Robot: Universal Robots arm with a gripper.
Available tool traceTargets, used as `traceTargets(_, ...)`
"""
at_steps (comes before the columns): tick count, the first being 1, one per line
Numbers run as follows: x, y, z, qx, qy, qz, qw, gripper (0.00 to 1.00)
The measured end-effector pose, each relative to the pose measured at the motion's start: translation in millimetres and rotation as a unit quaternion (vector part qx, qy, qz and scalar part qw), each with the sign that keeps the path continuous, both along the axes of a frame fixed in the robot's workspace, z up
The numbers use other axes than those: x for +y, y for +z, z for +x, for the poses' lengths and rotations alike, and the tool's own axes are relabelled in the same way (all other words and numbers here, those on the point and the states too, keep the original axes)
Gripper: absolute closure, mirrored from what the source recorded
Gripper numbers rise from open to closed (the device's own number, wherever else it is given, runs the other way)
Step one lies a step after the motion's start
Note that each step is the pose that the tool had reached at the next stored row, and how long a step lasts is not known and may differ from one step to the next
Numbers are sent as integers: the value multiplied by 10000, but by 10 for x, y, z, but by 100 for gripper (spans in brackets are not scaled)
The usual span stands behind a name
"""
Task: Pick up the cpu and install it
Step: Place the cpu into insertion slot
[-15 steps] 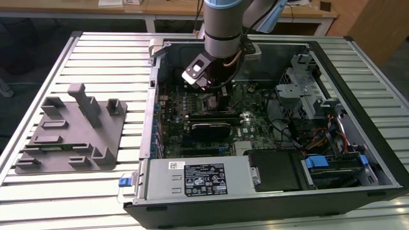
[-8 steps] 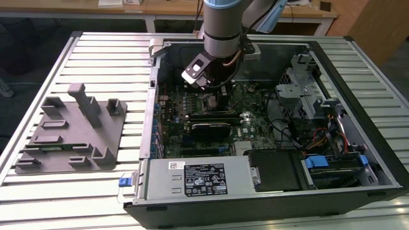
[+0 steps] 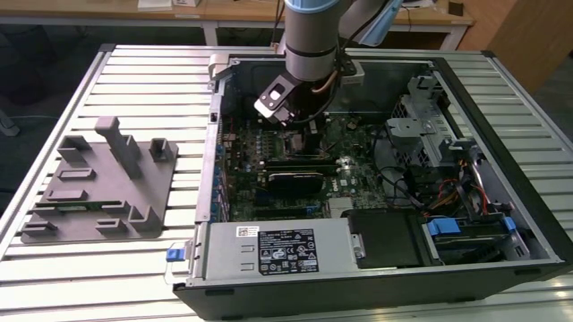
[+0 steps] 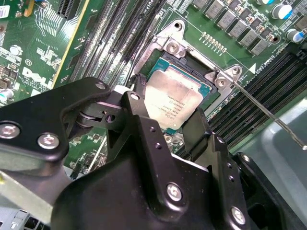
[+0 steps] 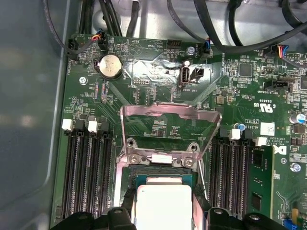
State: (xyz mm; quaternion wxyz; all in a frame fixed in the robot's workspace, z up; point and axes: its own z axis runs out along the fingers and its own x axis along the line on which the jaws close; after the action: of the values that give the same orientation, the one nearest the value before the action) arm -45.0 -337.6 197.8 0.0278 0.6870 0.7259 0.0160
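Cpu (image 4: 173, 101) is lying in the socket (image 4: 173, 47) — gripper (image 4: 168, 109) fingers (image 4: 139, 92) are pinching its opposite edges. Raised load plate (image 5: 170, 113) is standing just beside.

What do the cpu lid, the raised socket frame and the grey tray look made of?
cpu: metal lid with a silver satin sheen and a thin pale rim.
socket frame: likely bare stamped steel; it is shiny and reflective, with thin bent edges.
tray: probably moulded or printed plastic; it is an even matte grey with no glare.
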Motion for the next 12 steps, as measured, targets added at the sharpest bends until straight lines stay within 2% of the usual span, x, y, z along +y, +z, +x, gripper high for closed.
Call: traceTargets(12, 0, -36, -1, 1, -16, 5, 10000, 45)
